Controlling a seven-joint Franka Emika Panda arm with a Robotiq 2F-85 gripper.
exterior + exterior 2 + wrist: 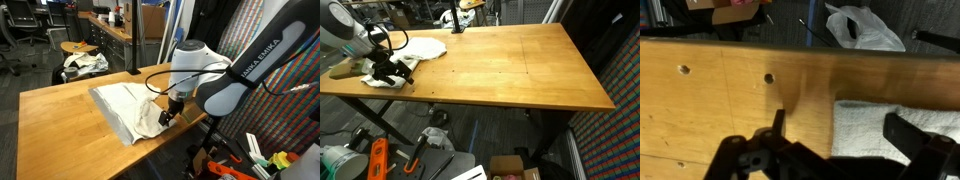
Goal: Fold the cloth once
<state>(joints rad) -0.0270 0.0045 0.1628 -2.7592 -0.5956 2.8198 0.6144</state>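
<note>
Claw (840,128) gapes wide, gripping nothing, low over the cloth (122,103), which lies spread near the tabletop (55,115) edge. Whether it touches the cloth is unclear in the wrist view.

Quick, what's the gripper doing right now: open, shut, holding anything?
Gripper: open, fingers wide apart, holding nothing, poised over the edge of the cloth.
</note>
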